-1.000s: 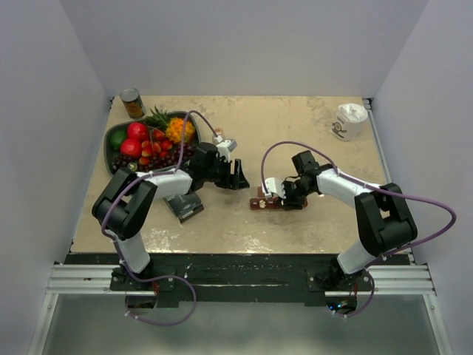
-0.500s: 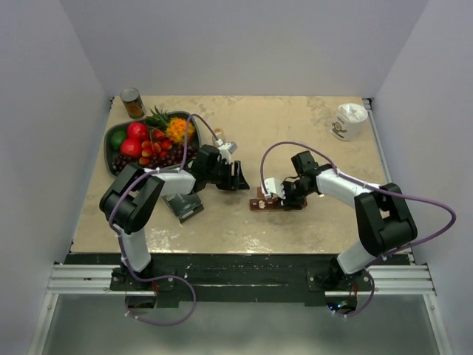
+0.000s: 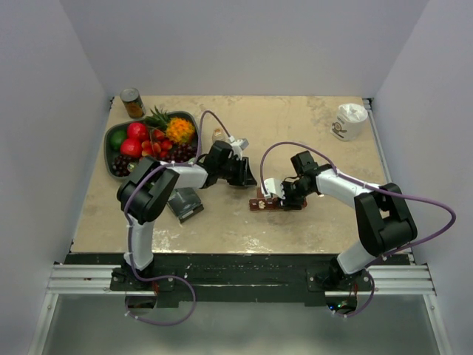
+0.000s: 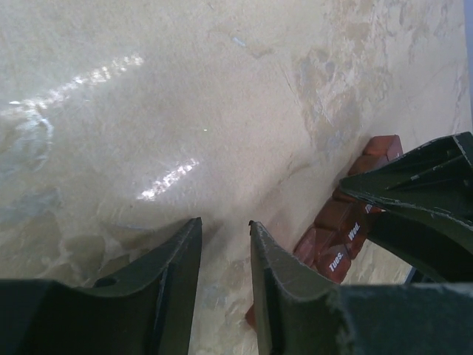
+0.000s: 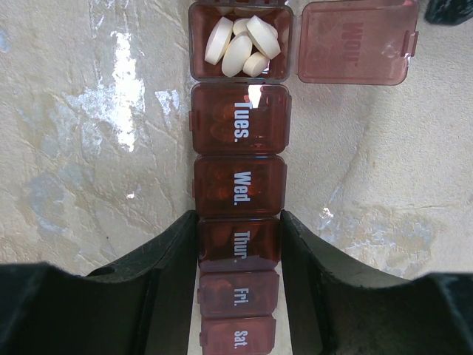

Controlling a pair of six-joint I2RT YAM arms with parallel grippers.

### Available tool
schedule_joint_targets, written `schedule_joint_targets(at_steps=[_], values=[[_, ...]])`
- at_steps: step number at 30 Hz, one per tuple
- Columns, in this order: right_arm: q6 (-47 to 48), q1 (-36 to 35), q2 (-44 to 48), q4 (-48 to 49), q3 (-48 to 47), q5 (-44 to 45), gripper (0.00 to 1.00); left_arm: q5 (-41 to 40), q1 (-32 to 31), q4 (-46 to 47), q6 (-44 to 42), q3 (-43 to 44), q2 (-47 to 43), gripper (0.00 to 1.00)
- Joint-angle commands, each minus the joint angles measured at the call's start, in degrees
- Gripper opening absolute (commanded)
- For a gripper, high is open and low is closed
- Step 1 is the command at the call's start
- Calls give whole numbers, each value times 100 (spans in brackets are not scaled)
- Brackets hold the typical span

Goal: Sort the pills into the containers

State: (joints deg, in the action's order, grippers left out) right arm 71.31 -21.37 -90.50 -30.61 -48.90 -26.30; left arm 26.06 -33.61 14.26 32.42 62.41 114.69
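While right fingers (image 5: 170,274) clamp containers (image 5: 240,185) | printed: Tues.; Wed.; Thur.; Fri.; Sat.

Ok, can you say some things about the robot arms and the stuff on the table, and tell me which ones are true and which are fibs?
1. The right gripper is clamped around the pill box at the Thur. compartment. True.
2. Every lid on the pill box is shut. False: the Mon. lid is flipped open, and white pills lie in that compartment.
3. The left gripper is holding a pill. False: nothing shows between its fingers.
4. The fruit tray sits at the back left. True.
5. The white cup stands right beside the fruit tray. False: it is in the back right corner, far from the tray.
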Motion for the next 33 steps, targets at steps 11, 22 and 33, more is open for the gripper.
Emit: schedule_joint_targets(at_steps=[11, 22, 33], values=[[-82, -52, -152, -200, -128, 11, 7, 961, -217, 683, -482, -334, -474, 24], [-108, -61, -196, -208, -146, 29, 7, 1524, -418, 710, -676, -607, -676, 23], [-143, -78, -231, -217, -172, 46, 7, 1174, -726, -169, -975, -370, -404, 21]])
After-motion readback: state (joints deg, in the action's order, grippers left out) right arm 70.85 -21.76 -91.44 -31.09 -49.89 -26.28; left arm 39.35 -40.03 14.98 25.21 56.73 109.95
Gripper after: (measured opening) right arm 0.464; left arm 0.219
